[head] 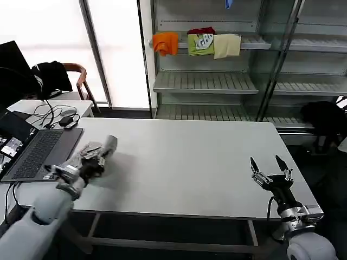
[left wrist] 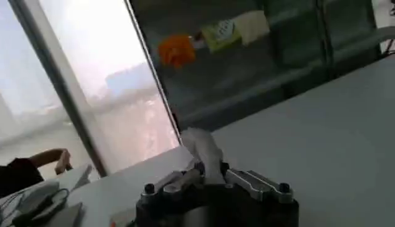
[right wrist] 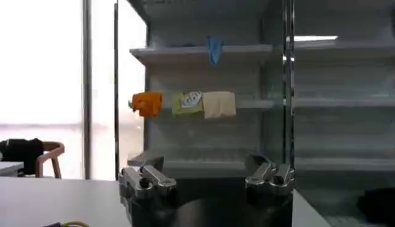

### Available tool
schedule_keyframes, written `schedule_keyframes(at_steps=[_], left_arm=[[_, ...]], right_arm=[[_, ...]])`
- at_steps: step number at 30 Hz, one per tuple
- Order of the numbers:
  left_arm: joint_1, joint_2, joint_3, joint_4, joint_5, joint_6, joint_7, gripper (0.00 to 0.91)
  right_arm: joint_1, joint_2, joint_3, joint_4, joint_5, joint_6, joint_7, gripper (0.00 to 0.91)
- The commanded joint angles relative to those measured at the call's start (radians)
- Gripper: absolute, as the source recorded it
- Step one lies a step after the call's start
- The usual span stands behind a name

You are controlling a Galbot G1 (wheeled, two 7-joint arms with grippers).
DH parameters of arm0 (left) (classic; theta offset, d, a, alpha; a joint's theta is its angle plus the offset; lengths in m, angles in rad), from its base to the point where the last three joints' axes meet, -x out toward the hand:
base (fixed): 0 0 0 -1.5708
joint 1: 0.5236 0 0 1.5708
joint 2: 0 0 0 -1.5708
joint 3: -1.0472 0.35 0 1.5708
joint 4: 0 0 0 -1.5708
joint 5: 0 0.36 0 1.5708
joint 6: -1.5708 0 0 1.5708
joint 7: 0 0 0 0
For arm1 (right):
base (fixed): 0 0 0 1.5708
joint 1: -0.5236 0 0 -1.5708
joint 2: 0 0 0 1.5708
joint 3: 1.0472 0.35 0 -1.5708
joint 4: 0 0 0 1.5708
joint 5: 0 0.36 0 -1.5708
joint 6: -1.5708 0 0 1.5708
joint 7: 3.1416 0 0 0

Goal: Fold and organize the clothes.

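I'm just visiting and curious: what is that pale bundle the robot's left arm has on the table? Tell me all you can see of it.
It is a small crumpled wad of see-through plastic, thin and crinkly like a bag, bunched rather than folded. The left gripper has its jaws shut on it, one end sticking up past them. It sits low over the white table, beside the open laptop. No print can be made out.

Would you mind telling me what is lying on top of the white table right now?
On the white table lie a laptop and cables at its left end. The left gripper holds a small pale plastic bag above it; the table beneath it is hidden.
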Motion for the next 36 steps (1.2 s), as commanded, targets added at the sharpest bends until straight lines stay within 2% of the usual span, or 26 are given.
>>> schedule_keyframes(at_steps=[1, 2, 4, 6, 7, 8, 9, 15, 20, 22, 24, 27, 28, 31, 35, 36], left_arm=[[-0.064, -0.171, 0.232, -0.033, 0.124, 0.111, -0.106, 0.020], [-0.069, -0.177, 0.244, -0.028, 0.124, 0.112, -0.135, 0.030], [-0.087, -0.199, 0.265, -0.005, 0.121, 0.111, -0.185, 0.222], [-0.108, -0.236, 0.298, 0.007, 0.098, 0.115, -0.254, 0.363], [-0.121, -0.254, 0.314, 0.004, 0.092, 0.122, -0.290, 0.484], [-0.130, -0.274, 0.333, -0.001, 0.088, 0.123, -0.319, 0.715], [-0.144, -0.296, 0.353, -0.015, 0.075, 0.130, -0.354, 0.907], [-0.261, -0.371, 0.431, -0.016, 0.051, 0.129, -0.506, 0.907], [-0.293, -0.365, 0.406, -0.073, 0.064, 0.150, -0.541, 0.907], [-0.268, -0.331, 0.340, -0.141, 0.079, 0.163, -0.532, 0.907], [-0.212, -0.270, 0.239, -0.219, 0.108, 0.194, -0.444, 0.907], [-0.075, -0.142, 0.140, -0.307, 0.132, 0.199, -0.392, 0.907], [-0.013, -0.125, 0.081, -0.344, 0.132, 0.203, -0.375, 0.907], [0.160, -0.103, -0.106, -0.397, 0.130, 0.182, -0.243, 0.907], [0.210, -0.142, -0.255, -0.434, 0.086, 0.179, -0.209, 0.907], [0.210, -0.144, -0.265, -0.441, 0.076, 0.189, -0.209, 0.907]], right_arm=[[-0.003, 0.008, -0.004, -0.005, -0.003, 0.007, -0.001, 0.907], [-0.002, 0.010, -0.006, -0.005, -0.004, 0.007, -0.002, 0.907], [0.007, 0.014, -0.012, -0.006, -0.006, 0.007, -0.002, 0.907], [0.018, 0.019, -0.020, -0.007, -0.012, 0.001, -0.002, 0.907], [0.020, 0.021, -0.022, -0.006, -0.014, -0.001, -0.002, 0.907], [0.028, 0.023, -0.027, -0.005, -0.017, -0.007, -0.002, 0.907], [0.031, 0.023, -0.030, -0.004, -0.018, -0.008, -0.002, 0.907], [0.072, 0.030, -0.055, -0.003, -0.020, -0.037, 0.003, 0.907], [0.097, 0.036, -0.079, -0.003, -0.030, -0.052, 0.001, 0.907], [0.139, 0.044, -0.116, -0.012, -0.035, -0.068, 0.000, 0.907], [0.185, 0.074, -0.167, -0.029, -0.045, -0.095, 0.002, 0.907], [0.279, 0.126, -0.291, -0.067, -0.053, -0.145, 0.016, 0.907], [0.308, 0.149, -0.347, -0.085, -0.059, -0.162, 0.022, 0.907], [0.452, 0.232, -0.487, -0.156, -0.026, -0.231, 0.077, 0.907], [0.607, 0.361, -0.679, -0.304, 0.057, -0.309, 0.214, 0.907], [0.619, 0.372, -0.692, -0.312, 0.057, -0.309, 0.219, 0.907]])
